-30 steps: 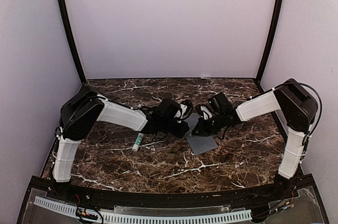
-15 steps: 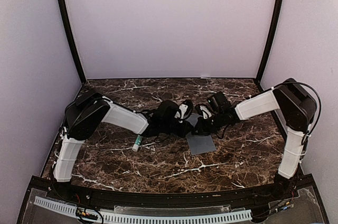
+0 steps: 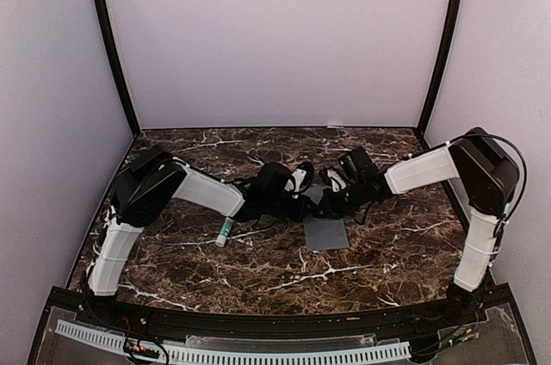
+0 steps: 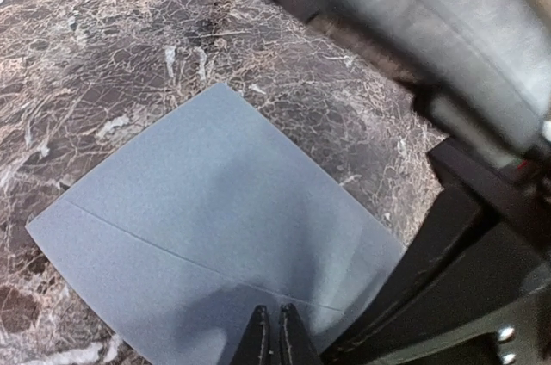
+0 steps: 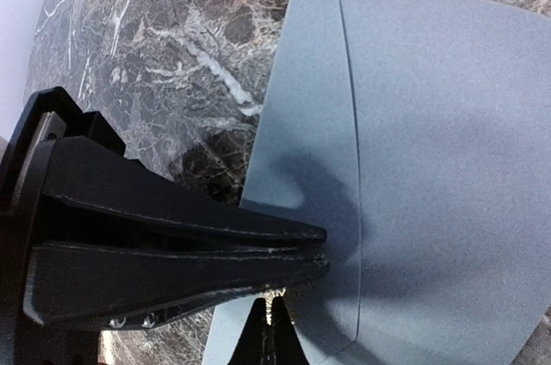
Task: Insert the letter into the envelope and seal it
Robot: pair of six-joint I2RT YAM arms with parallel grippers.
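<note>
Envelope (image 3: 327,233) now lies squarer; nudged left.

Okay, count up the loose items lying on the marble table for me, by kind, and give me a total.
Grey envelope: 1
White-and-green tube: 1
Total: 2

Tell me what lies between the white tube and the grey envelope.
Nothing: only bare marble table separates the white tube from the envelope, as the top external view shows.
</note>
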